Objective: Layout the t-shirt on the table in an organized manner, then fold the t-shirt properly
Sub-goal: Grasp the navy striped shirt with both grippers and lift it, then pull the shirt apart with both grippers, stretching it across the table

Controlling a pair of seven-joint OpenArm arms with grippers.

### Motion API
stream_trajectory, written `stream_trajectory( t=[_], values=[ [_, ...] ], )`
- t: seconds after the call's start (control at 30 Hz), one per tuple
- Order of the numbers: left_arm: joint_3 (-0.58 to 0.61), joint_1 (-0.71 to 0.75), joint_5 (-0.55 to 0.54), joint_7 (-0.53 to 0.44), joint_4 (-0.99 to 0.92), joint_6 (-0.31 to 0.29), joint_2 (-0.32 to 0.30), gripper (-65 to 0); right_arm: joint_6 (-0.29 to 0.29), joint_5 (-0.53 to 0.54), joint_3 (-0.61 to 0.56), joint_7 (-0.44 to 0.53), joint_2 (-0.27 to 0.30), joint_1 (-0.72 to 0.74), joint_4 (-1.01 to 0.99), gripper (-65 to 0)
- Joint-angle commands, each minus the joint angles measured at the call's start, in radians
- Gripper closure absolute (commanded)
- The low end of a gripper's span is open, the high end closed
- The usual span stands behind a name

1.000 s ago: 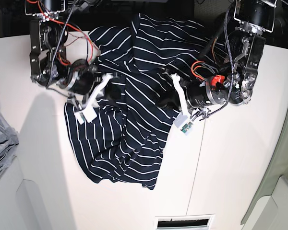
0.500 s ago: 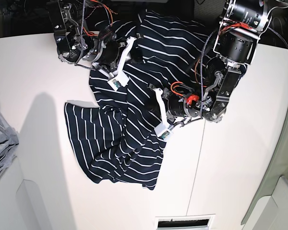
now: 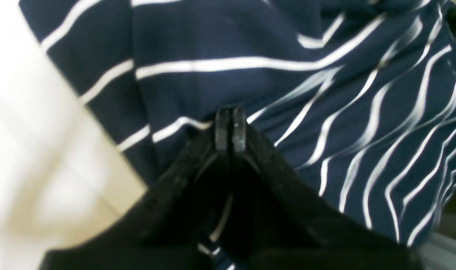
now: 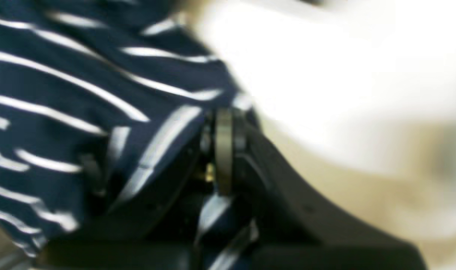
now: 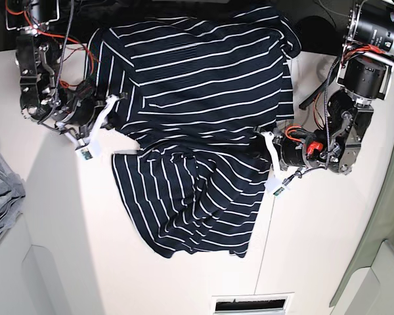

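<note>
T-shirt: t-shirt lies spread over the upper middle of the desk, stretched between the two sets of jaws; its far half is fairly flat, its near half rumpled with a fold ridge running down it.

Left jaws: left gripper sits at the shirt's edge on the base view's right side. In the left wrist view the left gripper has its tips pressed together with striped fabric caught between them, and a strip of the shirt shows below, between the two fingers.

Right jaws: right gripper meets the shirt's opposite edge. The right wrist view is blurred, yet the right gripper shows its tips closed against each other, pinching the shirt's edge, with cloth bunched to the left of them and bare desk to the right.

Cloth between jaws: stripes run roughly straight from one set of jaws to the other, so the fabric there looks pulled level.

Cloth beyond jaws: the lower part hangs toward the near side of the desk, well apart from both sets of jaws, its hem uneven.

Desk seam: a thin dark line runs down from just beside the left jaws.

Grey cloth: grey cloth lies crumpled well apart from the right jaws, at the picture's left edge.
</note>
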Motion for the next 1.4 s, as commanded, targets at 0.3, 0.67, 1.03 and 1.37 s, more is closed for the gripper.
stream_trajectory(
  t=[0.3, 0.67, 1.03, 1.37],
  values=[
    [-0.003, 0.086, -0.259, 0.098, 0.117, -0.077, 0.012, 0.0, -0.008, 0.068, 0.008, 0.027, 0.048, 0.343, -0.376, 0.0],
    [-0.107, 0.064, -0.171, 0.034, 0.396, -0.077, 0.016, 0.0, 0.052, 0.254, 0.042, -0.117, 0.047, 0.288, -0.158, 0.0],
    [-0.108, -0.136, 0.209, -0.246, -0.043, 0.064, 0.091, 0.0, 0.140, 0.366, 0.053, -0.142, 0.042, -0.072, 0.109, 0.0],
    [-0.108, -0.167, 0.249, -0.161, -0.326, 0.049, 0.082, 0.0, 0.092, 0.124, 0.052, -0.137, 0.067, -0.067, -0.047, 0.0]
  ],
)
